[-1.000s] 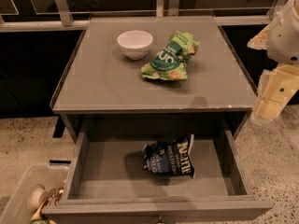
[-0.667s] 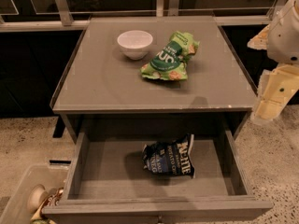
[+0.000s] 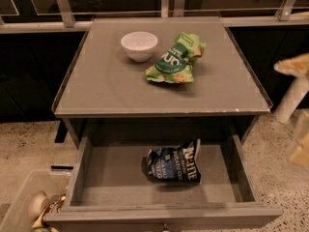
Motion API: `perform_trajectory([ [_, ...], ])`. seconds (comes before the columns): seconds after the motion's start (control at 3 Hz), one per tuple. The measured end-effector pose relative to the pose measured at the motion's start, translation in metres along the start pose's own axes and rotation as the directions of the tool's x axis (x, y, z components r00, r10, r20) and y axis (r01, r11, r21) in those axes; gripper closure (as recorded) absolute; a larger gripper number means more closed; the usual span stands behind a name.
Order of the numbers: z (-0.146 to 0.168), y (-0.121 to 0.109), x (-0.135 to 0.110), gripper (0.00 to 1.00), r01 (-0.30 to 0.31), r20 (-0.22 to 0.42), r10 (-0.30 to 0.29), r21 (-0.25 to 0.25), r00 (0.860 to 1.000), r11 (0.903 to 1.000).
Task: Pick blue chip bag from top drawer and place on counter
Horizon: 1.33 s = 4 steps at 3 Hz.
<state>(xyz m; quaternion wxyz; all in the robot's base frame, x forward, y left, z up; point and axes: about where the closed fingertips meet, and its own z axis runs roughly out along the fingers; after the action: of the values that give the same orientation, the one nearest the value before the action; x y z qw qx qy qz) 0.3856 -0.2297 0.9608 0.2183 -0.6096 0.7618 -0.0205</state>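
The blue chip bag (image 3: 175,162) lies crumpled in the open top drawer (image 3: 104,178), right of its middle, white lettering up. The counter (image 3: 106,88) above it is the cabinet's flat grey top. My gripper (image 3: 292,98) is a blurred cream shape at the right edge of the view, beside the counter's right front corner and well apart from the bag. It holds nothing that I can see.
On the counter stand a white bowl (image 3: 139,45) and a bright green snack bag (image 3: 175,59). A pale plastic bin (image 3: 21,204) with small items sits on the speckled floor at lower left. A railing (image 3: 63,4) runs behind the cabinet.
The cream arm parts at the right edge have shifted slightly right and down and are now blurred. The bag, drawer and counter items have not moved.
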Motion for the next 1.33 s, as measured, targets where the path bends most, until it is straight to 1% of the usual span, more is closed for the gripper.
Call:
perform_trajectory([
  [0.33, 0.023, 0.049, 0.048, 0.0, -0.075, 0.098, 0.073, 0.016, 0.992, 0.997],
  [0.67, 0.077, 0.113, 0.094, 0.0, -0.184, 0.22, 0.196, -0.073, 0.956, 0.9802],
  [1.0, 0.148, 0.166, 0.103, 0.0, -0.208, 0.391, 0.286, -0.229, 0.875, 0.9509],
  [1.33, 0.17, 0.173, 0.109, 0.0, -0.166, 0.439, 0.265, -0.251, 0.858, 0.9537],
])
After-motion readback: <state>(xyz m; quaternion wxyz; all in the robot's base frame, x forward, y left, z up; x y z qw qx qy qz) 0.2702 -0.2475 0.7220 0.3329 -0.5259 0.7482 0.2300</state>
